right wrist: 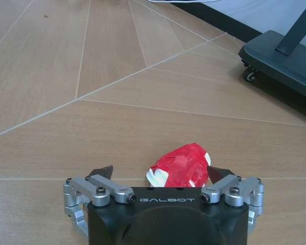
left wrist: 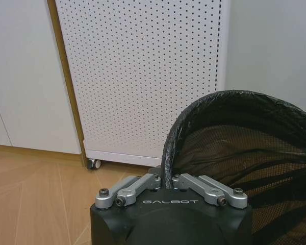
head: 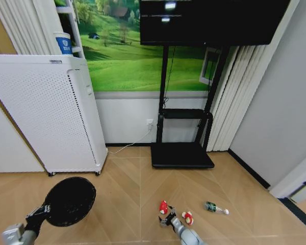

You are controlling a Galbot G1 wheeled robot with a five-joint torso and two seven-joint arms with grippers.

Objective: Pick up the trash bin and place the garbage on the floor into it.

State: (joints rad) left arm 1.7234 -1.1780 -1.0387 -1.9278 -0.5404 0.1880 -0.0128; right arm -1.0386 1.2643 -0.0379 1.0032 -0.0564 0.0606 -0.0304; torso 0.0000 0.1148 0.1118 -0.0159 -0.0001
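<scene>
Right gripper (right wrist: 160,176): lowered to the floor (right wrist: 117,117), its fingers (right wrist: 103,172) spread apart on either side of a red-and-white wrapper (right wrist: 181,166); no clamping is seen yet.
Red-and-white wrapper: seen in the head view (head: 163,207) on the floor just beyond the right gripper (head: 168,218), between the open fingers.
Left gripper (left wrist: 163,179): closed on the rim of the trash bin (left wrist: 245,153), which is held off the floor at the robot's left.
Trash bin: shown in the head view (head: 70,200) as a round black shape with its opening turned towards the camera, gripped at its near edge by the left gripper (head: 41,211).
Second red-and-white piece (head: 187,218): lying on the floor just right of the right gripper.
Green bottle (head: 214,207): lying on its side farther right, apart from the red pieces.
White perforated appliance (head: 46,117): standing on casters behind the bin, against the wall.
Black stand (head: 182,153): set on the floor by the far wall, under a dark screen (head: 209,20).
</scene>
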